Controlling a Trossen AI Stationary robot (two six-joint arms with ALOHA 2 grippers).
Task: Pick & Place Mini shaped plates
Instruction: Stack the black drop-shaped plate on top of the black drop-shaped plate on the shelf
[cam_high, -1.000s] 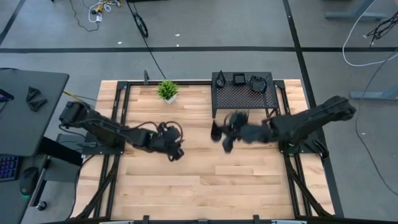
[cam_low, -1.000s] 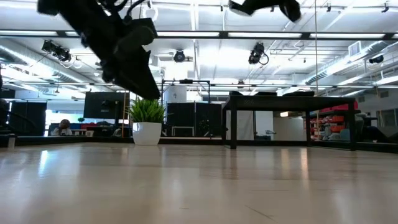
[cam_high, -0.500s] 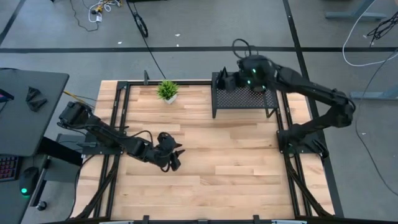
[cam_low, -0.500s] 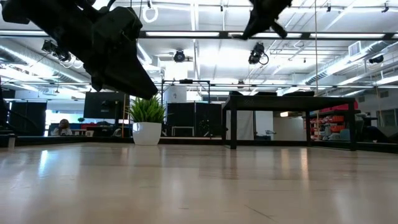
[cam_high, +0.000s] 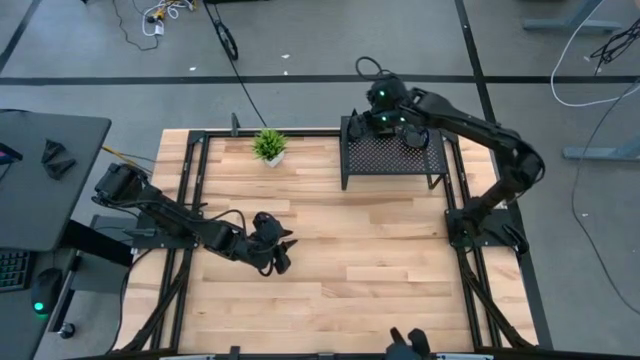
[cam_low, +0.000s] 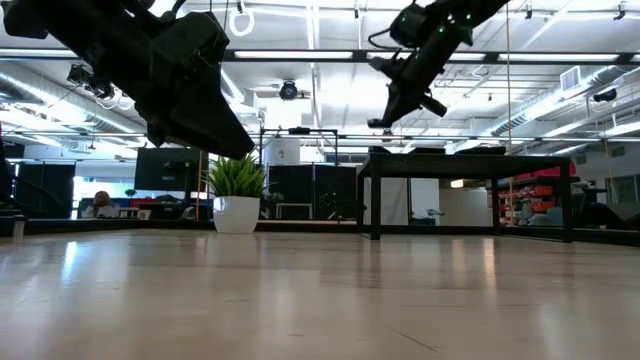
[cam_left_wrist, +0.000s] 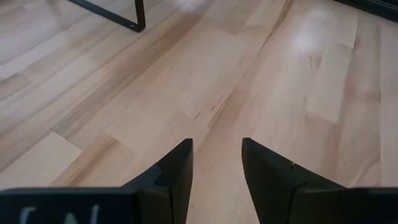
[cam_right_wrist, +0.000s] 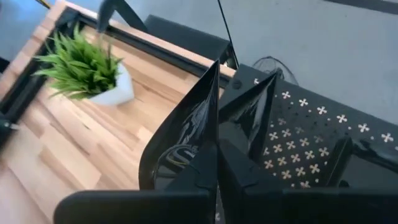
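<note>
Over the rack (cam_high: 392, 150), right gripper (cam_right_wrist: 217, 149) pinches a half-hidden plate (cam_right_wrist: 180, 143).

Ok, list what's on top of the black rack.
On the rack: black plates along its far edge. The right gripper, shut on a plate, hangs over the rack's left end and covers part of the row, so no count.

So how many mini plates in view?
4: one plate in the right hand above the rack, one on its left end, a square one in the middle, one near its right; arm may hide more.
</note>
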